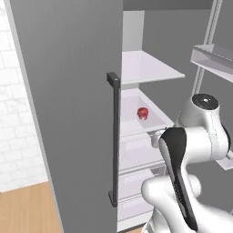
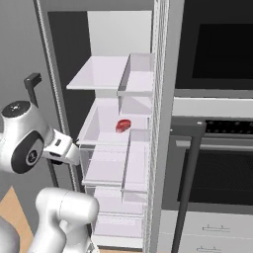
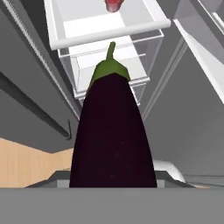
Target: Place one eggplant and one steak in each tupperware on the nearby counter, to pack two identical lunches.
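A dark purple eggplant (image 3: 113, 135) with a green cap fills the middle of the hand view, stem pointing away toward the open fridge. My gripper is shut on the eggplant, and its fingers show on either side of it. A red steak (image 1: 143, 113) (image 2: 123, 125) (image 3: 113, 4) lies on a white fridge shelf (image 2: 99, 133) ahead of the hand, apart from the eggplant. The arm reaches toward the fridge's lower shelves. The tupperware and the counter are out of view.
The grey fridge door (image 1: 68, 113) with its dark handle (image 1: 113, 136) stands open on the left. Door racks (image 1: 214, 59) hang at the right. A black oven (image 2: 217, 173) sits right of the fridge. Clear drawers (image 2: 113, 173) lie under the steak's shelf.
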Controlling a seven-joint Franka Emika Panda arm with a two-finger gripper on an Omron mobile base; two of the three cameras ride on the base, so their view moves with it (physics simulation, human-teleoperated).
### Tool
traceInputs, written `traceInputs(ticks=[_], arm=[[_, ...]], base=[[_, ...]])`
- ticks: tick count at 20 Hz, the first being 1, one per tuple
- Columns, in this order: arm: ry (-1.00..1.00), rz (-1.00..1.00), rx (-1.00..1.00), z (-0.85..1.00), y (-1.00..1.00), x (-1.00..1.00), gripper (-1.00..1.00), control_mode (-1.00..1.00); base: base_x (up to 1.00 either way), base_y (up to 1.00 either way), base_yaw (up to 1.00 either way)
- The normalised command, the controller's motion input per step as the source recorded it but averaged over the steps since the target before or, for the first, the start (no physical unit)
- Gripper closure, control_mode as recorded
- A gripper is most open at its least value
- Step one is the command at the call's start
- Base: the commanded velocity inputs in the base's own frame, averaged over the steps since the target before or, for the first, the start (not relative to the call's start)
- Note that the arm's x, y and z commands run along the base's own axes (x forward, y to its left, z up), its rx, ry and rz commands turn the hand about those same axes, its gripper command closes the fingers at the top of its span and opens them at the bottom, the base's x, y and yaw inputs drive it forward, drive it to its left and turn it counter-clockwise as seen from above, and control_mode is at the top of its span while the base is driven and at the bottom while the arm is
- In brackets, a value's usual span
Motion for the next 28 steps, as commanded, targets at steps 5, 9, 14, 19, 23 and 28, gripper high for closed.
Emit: traceInputs(ticks=[5, 9, 14, 19, 23, 28], arm=[[0.0, 0.0, 0.0, 0.36, 0.03, -1.0, 1.0, -1.0], [-0.04, 0.0, 0.0, 0.31, 0.0, -0.52, 1.0, -1.0], [-0.16, 0.0, 0.0, 0.05, -0.02, 0.0, 1.0, -1.0], [-0.14, 0.0, 0.0, 0.0, -0.03, 0.0, 1.0, -1.0], [0.0, 0.0, 0.0, 0.0, 0.0, 0.0, 1.0, 1.0], [0.0, 0.0, 0.0, 0.0, 0.0, 0.0, 1.0, 1.0]], base=[[0.0, 0.0, 0.0], [0.0, 0.0, 0.0], [0.0, 0.0, 0.0], [0.0, 0.0, 0.0], [-0.61, 0.0, 0.0], [-1.0, 0.0, 0.0]])
